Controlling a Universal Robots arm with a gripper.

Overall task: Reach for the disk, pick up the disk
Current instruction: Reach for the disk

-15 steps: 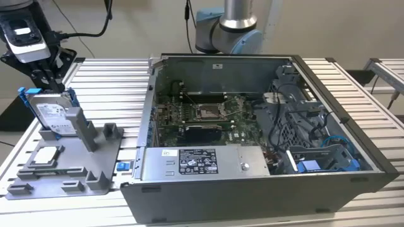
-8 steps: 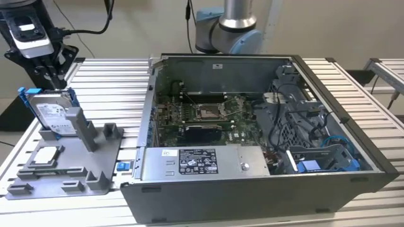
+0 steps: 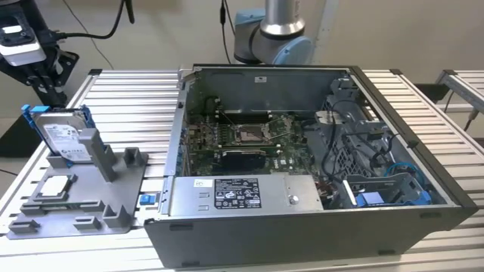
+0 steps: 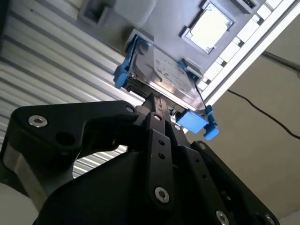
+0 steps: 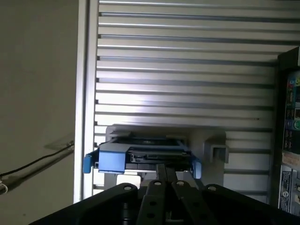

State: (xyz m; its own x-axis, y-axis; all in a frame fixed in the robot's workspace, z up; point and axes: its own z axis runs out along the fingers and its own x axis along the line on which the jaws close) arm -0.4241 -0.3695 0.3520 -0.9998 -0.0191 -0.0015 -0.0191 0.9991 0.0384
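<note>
1. The disk [image 3: 62,136], a flat silver-grey hard drive in a blue plastic bracket, stands on edge in a grey plastic holder [image 3: 124,190] at the exterior view's left. This leaves its upper edge free to grasp.
2. The black end effector [image 5: 166,169] hangs just above that edge with its fingers drawn together, gripping nothing.
3. The holder rests on the slatted aluminium counter [image 3: 136,113].

disk [image 3: 62,137]: silver-grey face, white printed label, bright blue bracket
gripper [image 4: 157,104]: matte black, silver screw heads
fixture [image 3: 113,190]: plain mid grey
table [image 3: 128,105]: pale silver, ribbed in parallel stripes
computer case [image 3: 302,241]: dark grey
motherboard [image 3: 291,161]: green
</note>
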